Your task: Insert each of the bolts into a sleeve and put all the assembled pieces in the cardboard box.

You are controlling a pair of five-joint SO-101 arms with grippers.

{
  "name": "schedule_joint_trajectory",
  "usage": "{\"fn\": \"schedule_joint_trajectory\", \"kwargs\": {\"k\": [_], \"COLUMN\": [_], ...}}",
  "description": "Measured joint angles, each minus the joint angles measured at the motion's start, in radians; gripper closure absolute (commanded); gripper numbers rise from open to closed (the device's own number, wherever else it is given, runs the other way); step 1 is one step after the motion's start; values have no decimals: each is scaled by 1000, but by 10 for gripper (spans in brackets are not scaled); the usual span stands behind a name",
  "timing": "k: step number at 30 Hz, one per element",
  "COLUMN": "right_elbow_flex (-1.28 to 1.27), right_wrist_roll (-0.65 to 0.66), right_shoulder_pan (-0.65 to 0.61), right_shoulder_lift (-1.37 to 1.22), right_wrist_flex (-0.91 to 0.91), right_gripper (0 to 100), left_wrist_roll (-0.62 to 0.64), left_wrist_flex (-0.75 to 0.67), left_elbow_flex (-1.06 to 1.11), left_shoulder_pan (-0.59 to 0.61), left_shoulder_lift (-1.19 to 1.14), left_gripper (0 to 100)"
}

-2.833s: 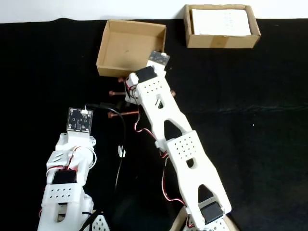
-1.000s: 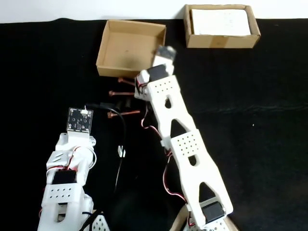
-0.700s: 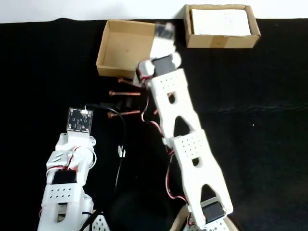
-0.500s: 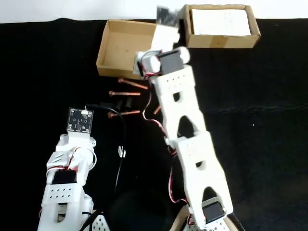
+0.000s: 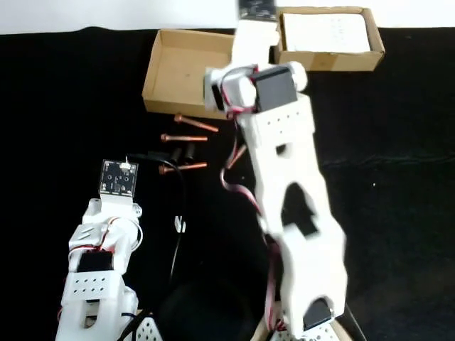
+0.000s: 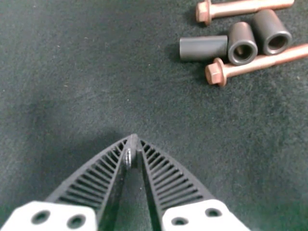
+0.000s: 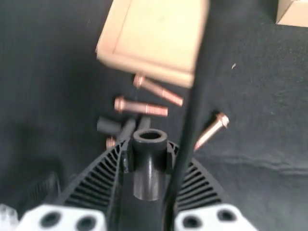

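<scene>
My right gripper (image 7: pixel 148 147) is shut on a black sleeve (image 7: pixel 147 166), held upright and lifted off the table. Below it in the right wrist view lie four copper bolts (image 7: pixel 140 107) and loose sleeves (image 7: pixel 109 125), with the open cardboard box (image 7: pixel 110 50) beyond. In the high view the right arm (image 5: pixel 284 142) rises over the box's (image 5: pixel 153 71) near right corner. Bolts (image 5: pixel 184 138) and sleeves (image 5: pixel 183 153) lie in front of the box. My left gripper (image 6: pixel 132 144) is shut and empty, low over the cloth, short of three sleeves (image 6: pixel 243 43) and two bolts (image 6: pixel 260 62).
A second cardboard box (image 5: pixel 373 39) with white paper inside stands at the back right. A black cable (image 5: pixel 179 199) runs across the cloth between the arms. One bolt (image 5: pixel 237 156) lies partly under the right arm. The left arm (image 5: pixel 99 241) is at the front left.
The right arm has risen from over the bolts, carrying the sleeve up. One bolt it covered now shows. The left arm has not moved.
</scene>
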State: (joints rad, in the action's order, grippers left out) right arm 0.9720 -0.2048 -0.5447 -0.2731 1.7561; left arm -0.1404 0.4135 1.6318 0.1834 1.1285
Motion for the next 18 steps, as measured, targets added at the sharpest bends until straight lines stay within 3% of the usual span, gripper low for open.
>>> {"fn": "schedule_joint_trajectory", "kwargs": {"k": [6, 10, 14, 18], "right_elbow_flex": [-589, -964, -1318, -1691], "right_wrist_roll": [126, 146, 149, 150], "right_shoulder_pan": [23, 158, 308, 345], "right_shoulder_lift": [446, 663, 770, 832], "right_wrist_flex": [-2, -68, -278, -559], "right_gripper": [992, 992, 992, 992], "left_wrist_roll": [0, 14, 74, 84], "left_wrist_flex": [28, 196, 443, 560], "left_elbow_flex": [-9, -158, -434, -674], "left_shoulder_pan": [0, -15, -132, -345], "left_shoulder_lift": [0, 0, -2, -104], "left_gripper": [960, 937, 937, 911]}}
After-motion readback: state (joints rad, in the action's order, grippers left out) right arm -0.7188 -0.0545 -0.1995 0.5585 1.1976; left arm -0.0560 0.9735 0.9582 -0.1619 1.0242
